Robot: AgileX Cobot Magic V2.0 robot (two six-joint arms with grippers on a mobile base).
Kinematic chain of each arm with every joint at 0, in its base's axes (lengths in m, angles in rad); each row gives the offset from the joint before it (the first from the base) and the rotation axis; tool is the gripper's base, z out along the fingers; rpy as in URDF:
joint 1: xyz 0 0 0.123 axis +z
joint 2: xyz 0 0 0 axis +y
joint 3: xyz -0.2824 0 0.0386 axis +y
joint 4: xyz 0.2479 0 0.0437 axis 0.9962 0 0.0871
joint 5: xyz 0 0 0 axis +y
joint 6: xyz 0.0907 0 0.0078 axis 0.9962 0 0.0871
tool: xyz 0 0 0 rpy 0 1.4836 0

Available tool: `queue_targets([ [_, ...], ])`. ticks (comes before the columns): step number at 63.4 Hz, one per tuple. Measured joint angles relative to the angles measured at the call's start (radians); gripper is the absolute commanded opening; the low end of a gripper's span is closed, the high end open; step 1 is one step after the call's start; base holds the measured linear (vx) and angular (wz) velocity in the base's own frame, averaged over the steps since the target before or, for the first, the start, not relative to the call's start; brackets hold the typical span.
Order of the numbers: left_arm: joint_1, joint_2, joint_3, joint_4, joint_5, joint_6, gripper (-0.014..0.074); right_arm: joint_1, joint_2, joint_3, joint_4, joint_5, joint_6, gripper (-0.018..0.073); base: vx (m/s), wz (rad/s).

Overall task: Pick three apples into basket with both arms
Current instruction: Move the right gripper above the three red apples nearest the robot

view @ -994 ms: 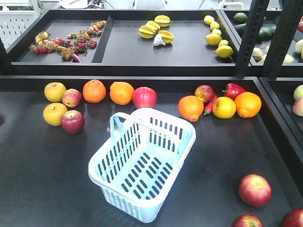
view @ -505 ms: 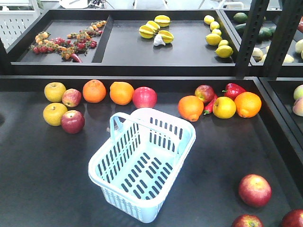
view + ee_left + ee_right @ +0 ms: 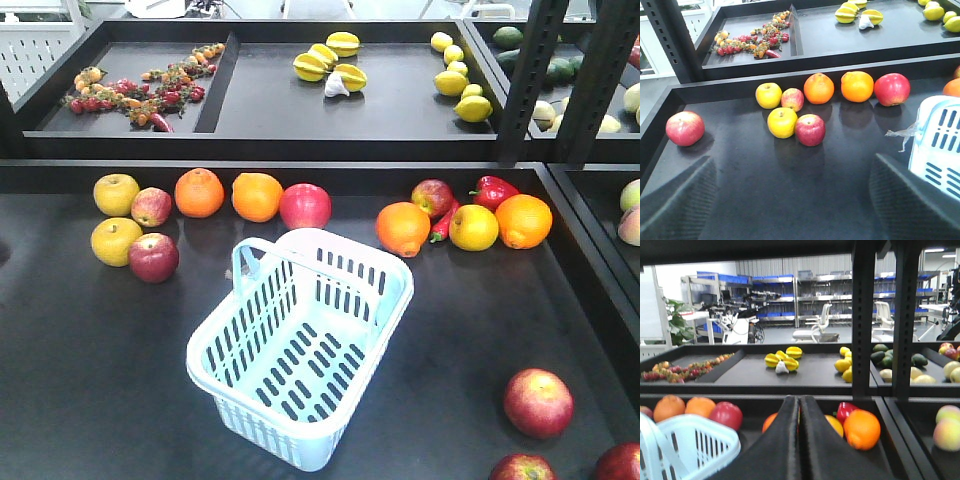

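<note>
basket (image 3: 345,262): sits empty in the middle of the dark surface (image 3: 90,400), turned at an angle with its handle folded to the far-left rim. this central spot likely lets either arm drop fruit in.
3 apples (image 3: 538,402): judged to be the dark red cluster at the front right. 1 is whole in view, while a 2nd apple (image 3: 521,468) and a 3rd apple (image 3: 620,463) are cut by the frame edge. all rest on the surface, well apart from the basket, and none is inside.
back row: oranges (image 3: 199,192), yellow apples (image 3: 116,194) and more red fruit line the far edge. another dark red apple (image 3: 153,257) lies just beside them on the left (so which 3 are meant cannot be settled for sure).
left gripper (image 3: 792,210): fingers (image 3: 677,200) spread wide apart with nothing between them. it hangs over bare surface facing the left fruit group, probably ready for a grasp there.
right gripper (image 3: 799,440): fingers pressed together and holding nothing, aimed level toward the back row with the basket at its left. it would need to part before any pick.
progress: 0 of 3 in, by the look of it.
</note>
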Motion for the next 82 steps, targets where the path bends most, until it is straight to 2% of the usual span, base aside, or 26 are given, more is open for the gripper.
queue_targets([
  [8,0.0,0.0,0.0,0.0,0.0,0.0,0.0589,0.0,0.078,-0.18,0.005,0.165,0.0,-0.0009,0.0,0.0],
  [23,0.0,0.0,0.0,0.0,0.0,0.0,0.0589,0.0,0.349,-0.519,0.0,0.653,-0.003,-0.0009,0.0,0.0],
  [28,0.0,0.0,0.0,0.0,0.0,0.0,0.0589,0.0,0.437,-0.598,0.0,0.777,-0.003,-0.0009,0.0,0.0],
  [34,0.0,0.0,0.0,0.0,0.0,0.0,0.0589,0.0,0.51,-0.656,0.0,0.861,-0.003,-0.0009,0.0,0.0],
  [42,0.0,0.0,0.0,0.0,0.0,0.0,0.0589,0.0,0.554,-0.666,0.0,0.905,-0.003,-0.0002,0.0,0.0],
  [50,0.0,0.0,0.0,0.0,0.0,0.0,0.0589,0.0,0.56,-0.666,0.0,0.942,-0.003,0.0048,0.0,0.0],
  [61,0.0,0.0,0.0,0.0,0.0,0.0,0.0589,0.0,0.56,-0.667,0.0,1.024,-0.003,0.0237,0.0,0.0],
  [69,0.0,0.0,0.0,0.0,0.0,0.0,0.0589,0.0,0.56,-0.667,0.0,1.085,-0.003,0.0475,0.0,0.0],
  [76,0.0,0.0,0.0,0.0,0.0,0.0,0.0589,0.0,0.56,-0.667,0.0,1.118,-0.003,0.0643,0.0,0.0],
  [82,0.0,0.0,0.0,0.0,0.0,0.0,0.0589,0.0,0.56,-0.667,0.0,1.136,-0.007,0.0724,0.0,0.0],
])
